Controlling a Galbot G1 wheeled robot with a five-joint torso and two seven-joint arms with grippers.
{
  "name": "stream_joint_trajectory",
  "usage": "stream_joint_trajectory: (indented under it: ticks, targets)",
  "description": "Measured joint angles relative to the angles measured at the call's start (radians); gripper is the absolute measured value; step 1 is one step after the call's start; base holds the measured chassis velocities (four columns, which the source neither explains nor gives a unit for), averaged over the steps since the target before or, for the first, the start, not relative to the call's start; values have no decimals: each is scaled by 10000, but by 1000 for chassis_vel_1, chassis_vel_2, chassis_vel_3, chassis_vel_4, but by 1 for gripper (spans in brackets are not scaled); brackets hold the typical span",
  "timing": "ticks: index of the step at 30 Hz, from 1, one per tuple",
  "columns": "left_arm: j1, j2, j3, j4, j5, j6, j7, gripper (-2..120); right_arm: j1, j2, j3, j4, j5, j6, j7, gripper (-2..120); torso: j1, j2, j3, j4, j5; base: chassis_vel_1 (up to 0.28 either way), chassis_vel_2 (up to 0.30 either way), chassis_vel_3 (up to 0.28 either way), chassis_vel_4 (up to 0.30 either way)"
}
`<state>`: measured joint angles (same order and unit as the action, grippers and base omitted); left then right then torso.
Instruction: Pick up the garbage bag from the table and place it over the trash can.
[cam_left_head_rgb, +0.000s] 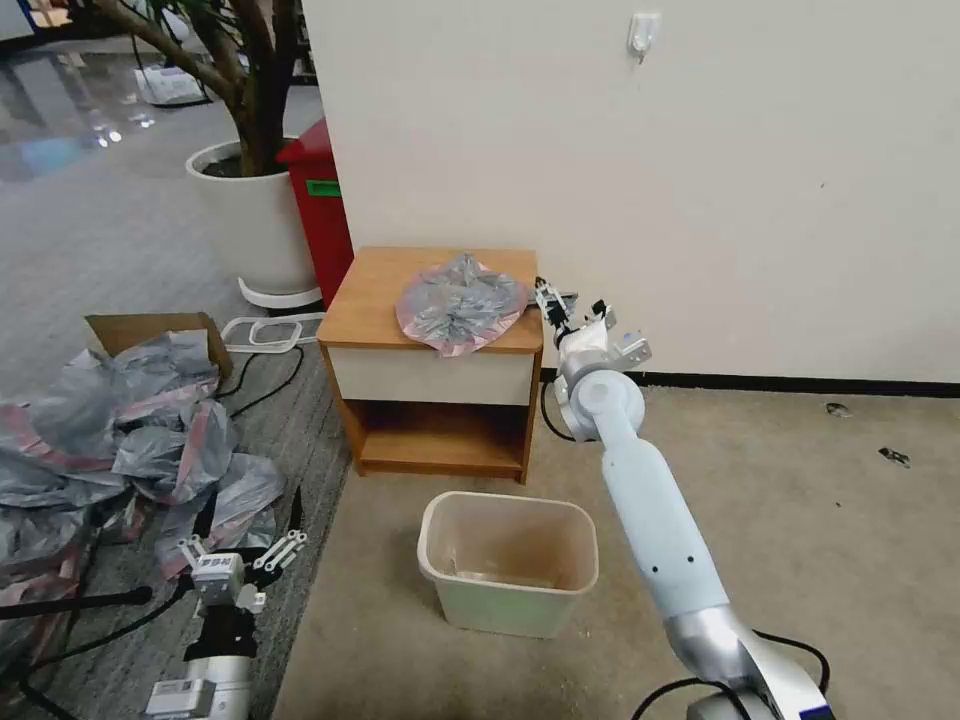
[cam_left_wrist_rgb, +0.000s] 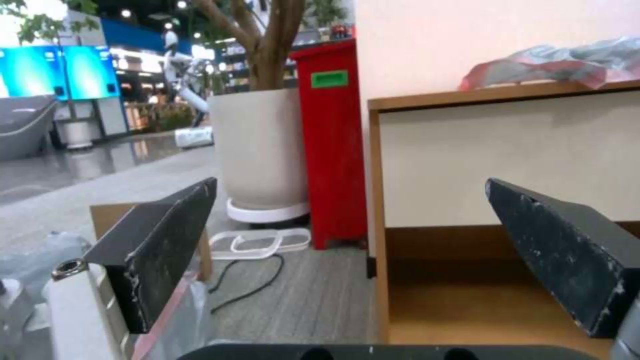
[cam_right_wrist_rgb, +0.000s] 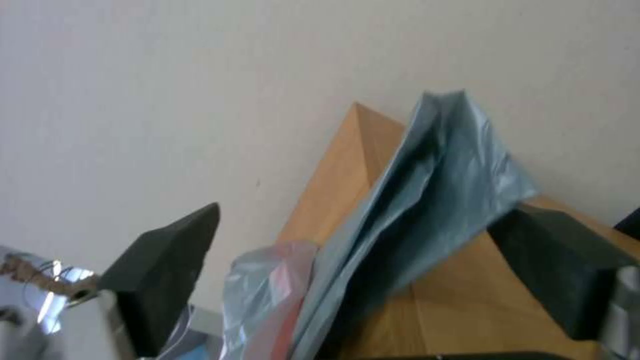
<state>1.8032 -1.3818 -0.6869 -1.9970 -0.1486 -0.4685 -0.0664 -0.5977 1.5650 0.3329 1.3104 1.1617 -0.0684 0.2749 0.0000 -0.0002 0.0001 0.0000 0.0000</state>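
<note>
Our right gripper, fingers spread, reaches the edge of the garbage bag, which lies ungrasped on the table. Lifting and draping over the trash can remain. Left gripper waits open.

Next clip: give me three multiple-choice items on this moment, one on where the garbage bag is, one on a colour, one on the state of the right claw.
1. Where does the garbage bag lie?
A. on the table
B. in the trash can
C. on the floor

2. What colour is the band at the bag's rim?
A. blue
B. pink
C. yellow

3. How is the right claw?
A. shut on the bag
B. open at the table's right edge
C. down in the trash can

Key: 1 A, the bag rests on the wooden top; 2 B, pink shows along its edge; 3 B, its fingers stand apart with the bag between them. The left claw is held open, well above the floor.
</note>
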Motion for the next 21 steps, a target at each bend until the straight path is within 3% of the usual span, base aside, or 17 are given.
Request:
stream_joint_trajectory:
  ticks: [21]
  targets:
    - [32,-61,23,-72,171,-56,-253,100,79,246,215,-238,-268,-68,-157,19,0,2,0,-1,0,0,0,0,0]
